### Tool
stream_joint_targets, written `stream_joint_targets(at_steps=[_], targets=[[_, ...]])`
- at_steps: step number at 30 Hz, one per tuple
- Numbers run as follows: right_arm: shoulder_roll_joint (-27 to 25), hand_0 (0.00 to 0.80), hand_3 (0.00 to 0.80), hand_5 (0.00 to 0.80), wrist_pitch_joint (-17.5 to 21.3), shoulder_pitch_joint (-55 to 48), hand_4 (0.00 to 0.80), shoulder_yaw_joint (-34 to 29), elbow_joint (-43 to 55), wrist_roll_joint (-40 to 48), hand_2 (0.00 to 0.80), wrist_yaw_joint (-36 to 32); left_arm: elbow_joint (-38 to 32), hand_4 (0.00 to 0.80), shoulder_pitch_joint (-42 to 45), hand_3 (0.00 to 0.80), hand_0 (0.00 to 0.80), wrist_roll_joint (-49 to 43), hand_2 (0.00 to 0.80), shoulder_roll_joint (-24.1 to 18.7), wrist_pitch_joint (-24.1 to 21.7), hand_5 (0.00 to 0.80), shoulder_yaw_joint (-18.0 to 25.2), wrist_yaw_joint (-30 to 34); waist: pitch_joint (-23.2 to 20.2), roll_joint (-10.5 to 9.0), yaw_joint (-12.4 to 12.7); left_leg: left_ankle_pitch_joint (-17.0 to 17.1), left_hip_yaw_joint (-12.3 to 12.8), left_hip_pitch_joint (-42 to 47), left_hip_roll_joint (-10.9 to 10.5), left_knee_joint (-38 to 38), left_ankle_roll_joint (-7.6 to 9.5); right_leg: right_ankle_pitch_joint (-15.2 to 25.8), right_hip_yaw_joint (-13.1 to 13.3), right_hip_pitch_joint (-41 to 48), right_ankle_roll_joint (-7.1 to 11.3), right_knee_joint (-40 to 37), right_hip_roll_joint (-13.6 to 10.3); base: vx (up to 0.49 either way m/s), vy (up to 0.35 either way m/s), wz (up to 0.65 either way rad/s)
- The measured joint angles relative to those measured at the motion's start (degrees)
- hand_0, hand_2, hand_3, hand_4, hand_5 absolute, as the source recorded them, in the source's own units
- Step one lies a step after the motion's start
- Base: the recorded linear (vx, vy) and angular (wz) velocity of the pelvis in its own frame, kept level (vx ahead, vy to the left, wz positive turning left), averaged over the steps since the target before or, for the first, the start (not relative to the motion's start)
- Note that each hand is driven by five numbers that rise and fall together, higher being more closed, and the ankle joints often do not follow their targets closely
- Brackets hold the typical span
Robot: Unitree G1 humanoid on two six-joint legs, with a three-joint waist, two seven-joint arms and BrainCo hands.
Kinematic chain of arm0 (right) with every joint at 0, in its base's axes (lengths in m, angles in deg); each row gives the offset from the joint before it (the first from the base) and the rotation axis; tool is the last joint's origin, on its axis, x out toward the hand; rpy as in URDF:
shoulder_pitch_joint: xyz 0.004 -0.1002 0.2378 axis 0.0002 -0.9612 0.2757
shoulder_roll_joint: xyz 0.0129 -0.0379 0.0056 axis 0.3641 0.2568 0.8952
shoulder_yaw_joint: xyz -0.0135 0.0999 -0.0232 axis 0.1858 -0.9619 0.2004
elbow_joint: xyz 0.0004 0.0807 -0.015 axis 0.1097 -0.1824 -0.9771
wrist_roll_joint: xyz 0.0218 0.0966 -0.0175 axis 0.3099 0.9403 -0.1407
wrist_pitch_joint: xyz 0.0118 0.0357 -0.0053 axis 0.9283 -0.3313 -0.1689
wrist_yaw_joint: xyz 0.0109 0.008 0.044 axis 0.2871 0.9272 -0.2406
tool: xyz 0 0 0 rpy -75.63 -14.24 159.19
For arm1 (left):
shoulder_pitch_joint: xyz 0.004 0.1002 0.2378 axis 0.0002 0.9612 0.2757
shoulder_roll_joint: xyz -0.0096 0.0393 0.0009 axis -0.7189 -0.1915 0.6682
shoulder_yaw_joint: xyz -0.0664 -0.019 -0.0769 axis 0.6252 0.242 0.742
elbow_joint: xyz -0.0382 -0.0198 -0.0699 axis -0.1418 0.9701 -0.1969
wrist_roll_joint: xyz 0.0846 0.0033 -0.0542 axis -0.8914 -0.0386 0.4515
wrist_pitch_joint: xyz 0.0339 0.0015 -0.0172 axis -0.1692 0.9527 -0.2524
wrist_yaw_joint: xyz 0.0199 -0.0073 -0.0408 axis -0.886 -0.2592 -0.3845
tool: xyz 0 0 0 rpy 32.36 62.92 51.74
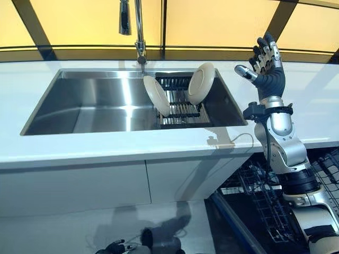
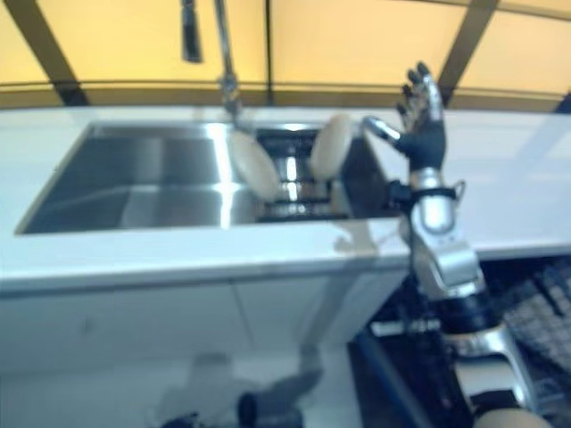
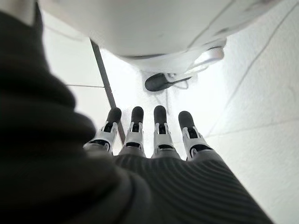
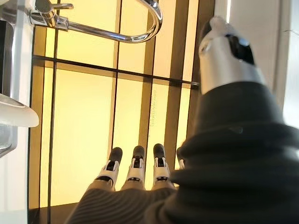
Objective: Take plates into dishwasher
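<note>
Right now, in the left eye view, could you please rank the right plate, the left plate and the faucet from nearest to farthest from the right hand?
From the right hand:
1. Right plate, in the rack's right end.
2. Left plate, at the rack's left edge.
3. Faucet, behind the sink, though nearly level with the left plate.

The sink [image 1: 95, 108] is brushed steel with a soft sheen; the tap [image 1: 139, 32] is polished chrome. Two plates [image 1: 157, 95] [image 1: 201, 83] look glossy cream ceramic. The rack [image 1: 180, 108] is dark wire. The white surface [image 1: 106, 153] is smooth.

Stainless sink [image 1: 95, 106] recessed in white surface [image 1: 79, 148]. Chrome faucet [image 1: 139, 32] at sink's rear edge, centred. Yellow panelled window [image 1: 212, 21] with dark frames behind. White cabinet fronts [image 1: 79, 188] below surface. Pale floor [image 1: 63, 227] beneath.
</note>
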Motion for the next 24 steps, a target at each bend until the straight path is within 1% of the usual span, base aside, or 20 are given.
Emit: stream_joint_targets(at_steps=[2, 3, 4, 5, 6, 7, 8, 9, 10, 12, 13, 14, 15, 16, 17, 18, 19, 20, 22, 24], targets=[[0.1, 0.0, 0.0, 0.0, 0.0, 0.0, 0.0, 0.0, -0.3, 0.0, 0.0, -0.2, 0.0, 0.0, -1.1, 0.0, 0.0, 0.0, 0.0, -0.1, 0.0, 0.0, -0.1, 0.0, -0.1, -0.08, 0.2, -0.6, 0.0, 0.3, -1.1, -0.1, 1.0, -1.6, -0.2, -1.2, 1.09, 3.3, -1.2, 0.17, 0.292, 0.02], [0.2, 0.0, 0.0, 0.0, 0.0, 0.0, 0.0, 0.0, -0.3, 0.0, 0.0, -0.4, 0.0, 0.0, -1.2, 0.0, 0.0, 0.0, 0.0, -0.2, 0.0, 0.0, -0.5, 0.0, 0.0, -0.05, 0.3, -0.8, 0.2, 0.6, -1.1, -0.3, 1.22, -2.0, -0.3, -2.0, 1.51, 5.1, -1.6, 0.125, 0.293, -0.05], [0.4, 0.0, 0.0, 0.0, 0.0, -0.2, 0.0, 0.0, -0.4, 0.0, 0.0, -0.7, 0.1, 0.0, -1.5, 0.0, 0.0, 0.0, 0.0, -0.6, 0.0, 0.0, -1.1, 0.0, 0.1, 0.15, 0.3, -1.0, 0.5, 1.5, -0.8, -0.9, 1.55, -3.0, -0.8, -5.4, 2.0, 13.0, -2.0, 0.107, 0.253, -0.1], [0.5, 0.0, 0.0, 0.0, 0.0, -0.8, 0.0, -0.1, -0.4, 0.0, 0.0, -0.9, 0.3, 0.0, -1.5, 0.0, 0.0, 0.0, 0.0, -0.8, 0.0, 0.0, -1.7, 0.0, 0.1, 0.24, 0.1, -1.1, 0.5, 2.5, -0.5, -1.3, 1.84, -3.2, -1.5, -8.3, 2.05, 20.0, -2.6, 0.104, 0.219, -0.1], [0.5, 0.0, 0.0, 0.0, 0.0, -1.4, 0.0, -0.2, -0.5, 0.0, 0.0, -1.1, 0.3, 0.0, -1.3, 0.0, 0.0, 0.0, 0.0, -1.1, 0.1, 0.0, -2.5, 0.0, 0.1, 0.06, 0.0, -1.5, 0.8, 3.6, -0.6, -1.3, 2.3, -3.8, -1.7, -10.8, 1.78, 26.6, -3.8, 0.089, 0.112, -0.04], [0.5, 0.0, 0.0, 0.0, 0.0, -1.8, 0.0, -0.4, -0.5, 0.0, 0.0, -1.3, 0.2, 0.0, -1.2, 0.0, 0.0, 0.0, 0.0, -1.2, 0.2, 0.0, -2.9, 0.0, 0.0, 0.17, 0.0, -2.0, 1.0, 4.6, -0.8, -1.4, 2.65, -3.9, -1.7, -12.2, 1.71, 29.7, -4.8, 0.088, 0.035, -0.05], [0.5, 0.0, 0.0, 0.0, 0.0, -1.8, 0.0, -0.7, -0.3, 0.0, 0.0, -1.5, -0.2, 0.0, -1.2, 0.0, 0.0, 0.0, 0.0, -1.3, 0.3, 0.0, -2.9, 0.0, 0.0, 0.36, 0.0, -2.2, 1.2, 5.2, -0.8, -1.7, 2.73, -3.9, -1.6, -13.0, 1.72, 30.3, -5.5, 0.079, -0.051, -0.08], [0.5, 0.0, 0.0, 0.0, 0.0, -1.7, 0.0, -1.0, -0.1, 0.0, 0.0, -1.6, -1.0, 0.0, -1.2, 0.0, 0.0, 0.0, 0.0, -1.8, 0.6, 0.0, -2.9, 0.0, 0.0, 0.39, 0.1, -2.3, 1.3, 5.4, -0.7, -1.9, 2.7, -3.9, -1.5, -13.8, 1.75, 28.7, -5.8, 0.066, -0.112, -0.12], [0.5, 0.0, 0.0, 0.0, 0.0, -1.7, 0.0, -1.0, -0.2, 0.0, 0.0, -1.6, -1.5, 0.0, -1.2, 0.0, 0.0, 0.0, 0.0, -2.3, 0.8, 0.0, -2.8, -0.1, 0.0, 0.34, 0.2, -2.2, 1.6, 5.5, -0.3, -2.3, 2.53, -3.8, -1.5, -13.9, 1.79, 24.4, -5.6, 0.032, -0.154, -0.17], [0.5, 0.0, 0.0, 0.0, -0.2, -1.7, 0.0, -1.0, -0.2, 0.1, 0.0, -1.6, -1.6, 0.0, -1.2, 0.0, 0.0, -0.1, 0.0, -3.0, 1.4, 0.0, -2.0, -0.1, -0.1, 0.23, 0.4, -2.3, 2.2, 5.0, 0.5, -2.3, 2.06, -2.8, -0.7, -12.5, 2.94, 12.1, -3.7, -0.01, -0.196, -0.23], [0.5, 0.0, 0.0, 0.0, -0.2, -1.6, 0.0, -1.0, -0.2, 0.5, 0.0, -1.5, -1.6, 0.0, -1.3, 0.0, 0.0, -0.1, 0.0, -3.3, 1.6, 0.0, -1.9, -0.3, -0.2, 0.08, 0.3, -2.3, 2.2, 4.7, 0.7, -2.4, 1.76, -1.6, 0.7, -12.1, 3.82, 6.7, -2.7, -0.024, -0.223, -0.12], [0.5, 0.0, 0.0, 0.0, -0.2, -1.6, 0.0, -1.0, -0.3, 1.1, 0.0, -1.4, -1.6, 0.0, -1.5, 0.0, 0.0, -0.1, 0.0, -3.3, 1.7, 0.0, -1.9, -0.6, -0.2, -0.03, 0.1, -2.3, 2.0, 4.3, 0.7, -2.3, 1.41, 0.5, 1.8, -11.7, 4.11, 2.5, -2.2, -0.005, -0.211, 0.01], [0.5, 0.0, 0.0, 0.0, -0.2, -1.6, 0.0, -1.0, -0.3, 1.2, 0.0, -1.2, -1.7, 0.0, -1.6, 0.0, 0.0, -0.1, 0.0, -3.3, 1.9, 0.0, -1.9, -0.9, -0.3, -0.05, 0.1, -2.2, 1.6, 4.2, 0.7, -2.3, 1.2, 2.1, 2.0, -11.6, 4.14, 1.2, -1.9, 0.037, -0.215, 0.25], [0.4, 0.0, 0.0, 0.0, -0.3, -1.6, 0.0, -1.0, -0.5, 1.2, 0.0, -0.8, -1.9, 0.0, -2.0, 0.0, 0.0, 0.0, 0.0, -3.2, 2.3, 0.0, -1.8, -1.3, -0.3, -0.14, -0.3, -2.1, 0.6, 4.0, 0.6, -2.4, 0.78, 5.3, 2.0, -10.2, 4.13, -1.2, -1.7, 0.099, -0.241, 0.36], [0.4, 0.0, 0.0, 0.0, -0.4, -1.6, 0.0, -1.0, -1.4, 1.2, 0.0, -0.7, -2.2, 0.0, -2.3, 0.0, 0.0, 0.0, 0.0, -3.1, 2.7, 0.0, -1.6, -1.7, -0.7, -0.67, 0.0, -2.1, -0.1, 4.0, 0.4, -2.4, -0.09, 10.1, 1.8, -8.3, 3.66, -4.7, -1.5, 0.159, -0.268, 0.46], [0.4, 0.0, 0.0, 0.0, -0.9, -1.6, 0.0, -0.9, -2.2, 1.2, 0.0, -0.8, -2.5, 0.0, -1.9, 0.0, 0.0, 0.1, 0.0, -3.1, 2.8, 0.0, -1.3, -1.8, -1.0, -1.16, 0.0, -2.1, -0.9, 4.1, 0.2, -2.4, -0.64, 13.2, 1.7, -7.3, 1.5, -6.7, -1.3, 0.178, -0.247, 0.4], [0.5, 0.0, 0.0, 0.0, -1.7, -1.6, 0.0, -0.8, -3.0, 1.2, 0.0, -1.1, -2.8, 0.0, -1.5, 0.0, 0.0, 0.1, 0.0, -2.7, 2.8, 0.0, -0.3, -1.7, -1.2, -1.06, 0.1, -2.3, -1.5, 4.3, 0.5, -2.4, -1.36, 13.7, 1.4, -5.9, 0.32, -8.6, -0.7, 0.166, -0.207, 0.25], [0.5, 0.0, 0.0, 0.0, -2.7, -1.5, 0.0, -0.6, -3.2, 1.2, 0.0, -1.4, -3.5, 0.0, -0.8, 0.0, 0.0, 0.0, 0.0, -2.4, 2.8, 0.0, 0.1, -1.6, -1.3, -0.91, 0.3, -2.5, -1.5, 4.6, 1.2, -2.4, -1.81, 13.4, 1.4, -5.7, -0.17, -8.7, 0.0, 0.13, -0.167, 0.12], [0.4, 0.0, 0.0, 0.0, -4.5, -1.2, 0.0, 0.8, -3.2, 1.2, 0.0, -1.9, -3.7, 0.0, 0.9, 0.0, 0.0, -0.1, 0.0, -1.6, 2.8, 0.0, 0.1, -1.5, -1.4, -0.86, 0.9, -2.8, -1.6, 5.2, 2.2, -2.4, -2.9, 12.8, 1.1, -5.0, -1.02, -8.6, 1.1, 0.096, -0.133, 0.0], [0.3, 0.0, 0.0, 0.0, -6.0, -0.9, 0.0, 1.4, -3.3, 1.2, 0.0, -2.3, -3.7, 0.0, 1.3, 0.0, 0.0, -0.1, 0.0, -0.5, 2.8, 0.0, 0.1, -1.2, -1.5, -0.73, 1.4, -2.8, -1.7, 5.3, 2.7, -2.4, -3.66, 12.6, 0.7, -4.8, -1.43, -8.6, 1.8, 0.073, -0.092, 0.04]])
